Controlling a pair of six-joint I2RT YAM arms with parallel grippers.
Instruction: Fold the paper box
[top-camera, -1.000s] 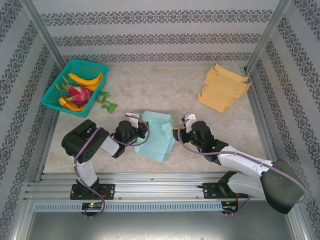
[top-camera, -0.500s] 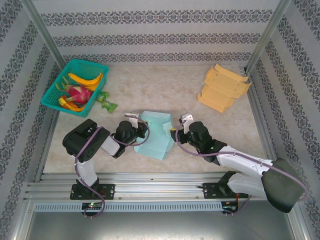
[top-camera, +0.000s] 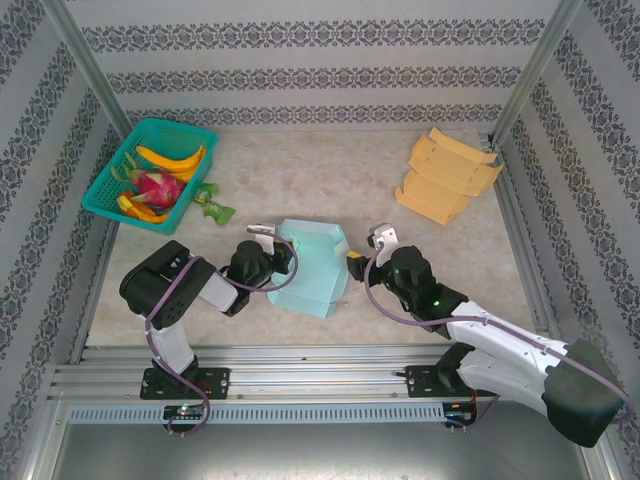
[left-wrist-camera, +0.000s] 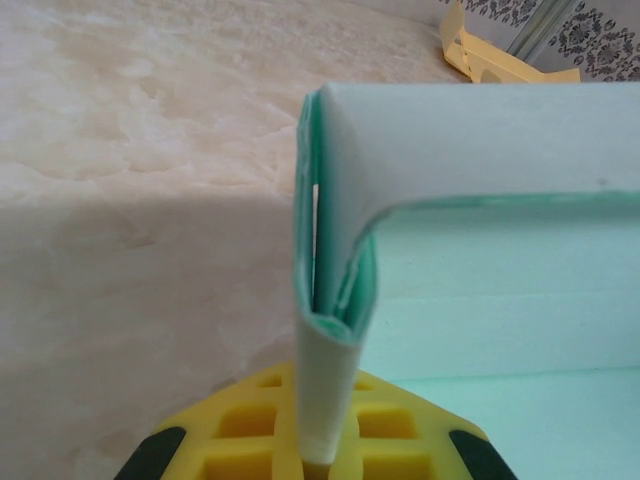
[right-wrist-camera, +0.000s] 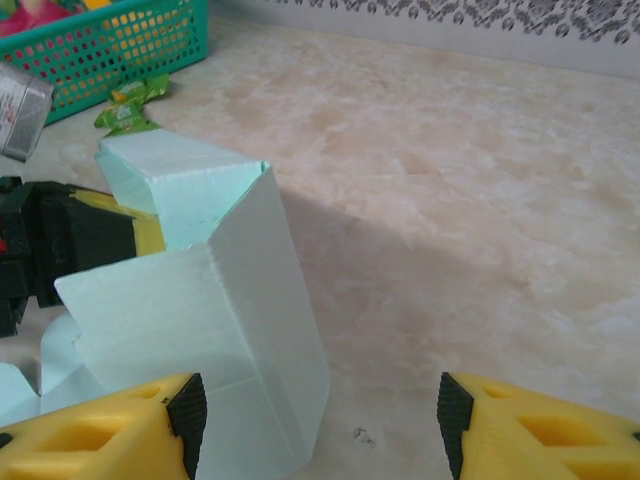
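Top external view: the paper box (top-camera: 310, 268) is seen at the near middle of the table (top-camera: 300, 170), between the two arms. It is made of pale mint-green card and is partly erected, with walls raised into an open, slightly skewed shell and one flap lying flat toward the near edge. In the left wrist view the box (left-wrist-camera: 480, 130) is shown with a doubled-over wall, its fold rounded and its layers pressed together. That wall is clamped by the left gripper (left-wrist-camera: 320, 440) between its yellow fingers. In the right wrist view a sharp upright corner of the box (right-wrist-camera: 200, 310) is presented, and the right gripper (right-wrist-camera: 320, 420) is held with its jaws well apart, just beside that corner.

Farther out, a stack of flat orange-yellow box blanks (top-camera: 445, 180) is placed at the far right. A teal basket (top-camera: 112, 190) holding bananas (top-camera: 172, 158) and a dragon fruit (top-camera: 157, 186) is set at the far left, with a green packet (top-camera: 210, 205) beside it; its print cannot be read.
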